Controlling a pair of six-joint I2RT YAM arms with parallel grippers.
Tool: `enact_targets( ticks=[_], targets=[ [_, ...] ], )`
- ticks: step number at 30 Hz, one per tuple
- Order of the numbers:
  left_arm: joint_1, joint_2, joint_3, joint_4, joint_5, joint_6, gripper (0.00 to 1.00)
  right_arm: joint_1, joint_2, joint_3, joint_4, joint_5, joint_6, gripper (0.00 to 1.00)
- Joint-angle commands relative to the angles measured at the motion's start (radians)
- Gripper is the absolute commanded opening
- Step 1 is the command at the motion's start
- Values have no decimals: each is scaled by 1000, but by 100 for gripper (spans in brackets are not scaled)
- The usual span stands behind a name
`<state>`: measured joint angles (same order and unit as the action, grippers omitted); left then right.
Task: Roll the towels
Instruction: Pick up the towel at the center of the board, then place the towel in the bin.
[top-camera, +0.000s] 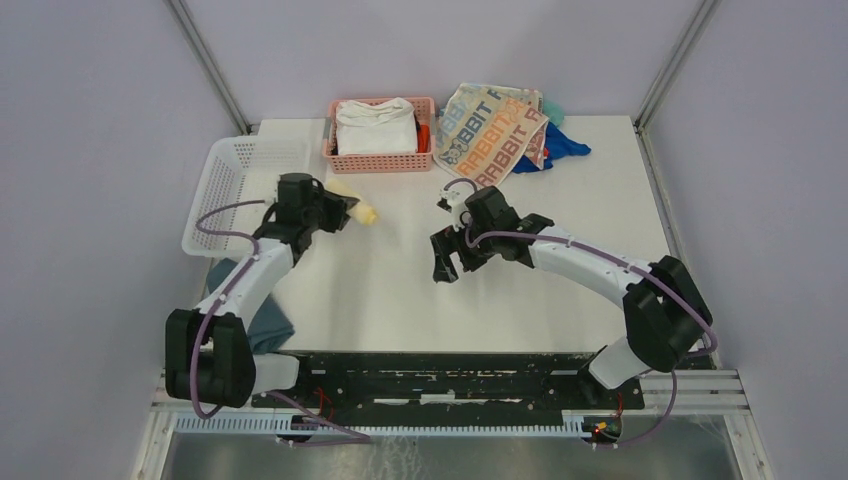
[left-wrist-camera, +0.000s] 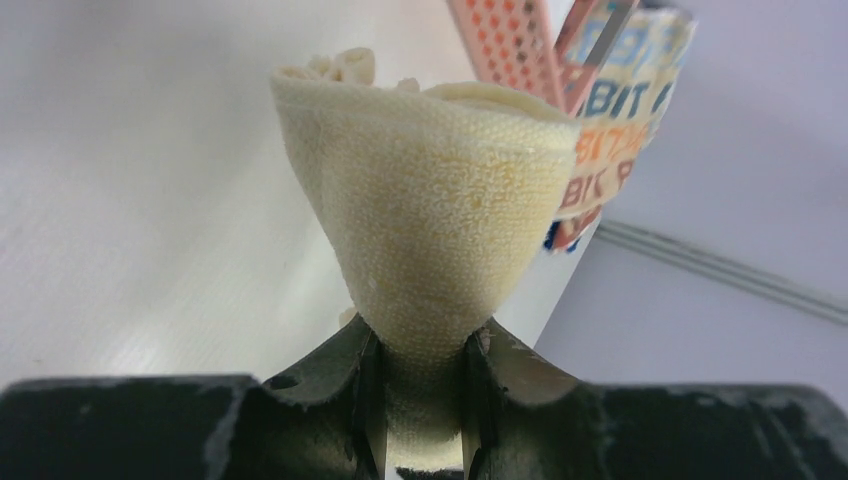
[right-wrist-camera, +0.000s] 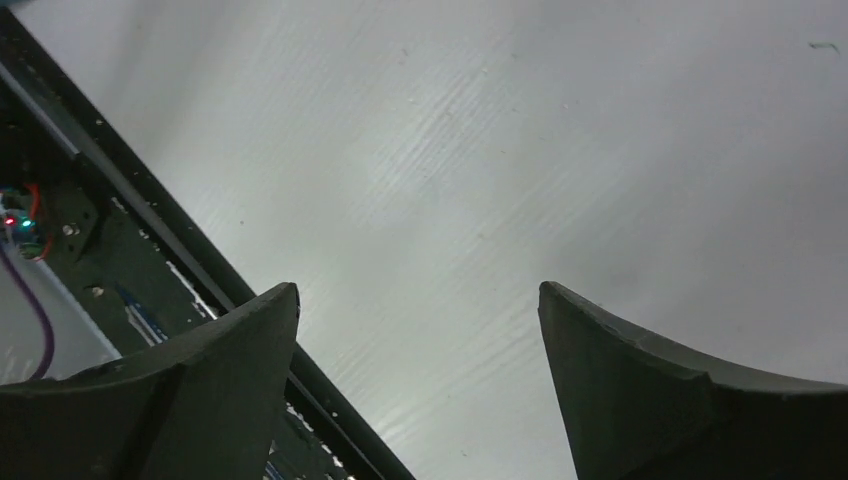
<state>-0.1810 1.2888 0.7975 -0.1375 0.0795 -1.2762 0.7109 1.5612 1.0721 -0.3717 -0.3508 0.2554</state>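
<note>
A rolled yellow towel (top-camera: 360, 209) (left-wrist-camera: 430, 200) sticks out from my left gripper (top-camera: 345, 208) (left-wrist-camera: 420, 350), whose jaws are shut on its narrow end, just right of the white basket. The beige towel with RABBIT lettering (top-camera: 490, 130) (left-wrist-camera: 612, 110) lies spread at the back of the table. My right gripper (top-camera: 447, 262) (right-wrist-camera: 418, 290) hangs open over the bare white table (right-wrist-camera: 500, 150) near the middle, with nothing between its fingers.
A pink basket (top-camera: 380, 160) at the back holds a thick white folded cloth (top-camera: 375, 125). The white basket (top-camera: 240, 170) sits at the back left. A blue cloth (top-camera: 562, 148) lies beside the lettered towel. A dark teal cloth (top-camera: 270, 325) lies by the left arm's base.
</note>
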Motion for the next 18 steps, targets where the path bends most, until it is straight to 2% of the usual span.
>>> enact_targets(
  ticks=[1, 8, 12, 18],
  targets=[
    [135, -13, 163, -157, -33, 104, 21, -5, -82, -52, -18, 161, -40, 98],
    [380, 58, 321, -280, 4, 151, 22, -8, -106, -71, -12, 226, -49, 100],
    [452, 118, 368, -340, -37, 186, 23, -7, -114, -78, -13, 252, -57, 100],
    [497, 184, 330, -360, -36, 199, 23, -8, -122, -85, -15, 270, -60, 100]
  ],
)
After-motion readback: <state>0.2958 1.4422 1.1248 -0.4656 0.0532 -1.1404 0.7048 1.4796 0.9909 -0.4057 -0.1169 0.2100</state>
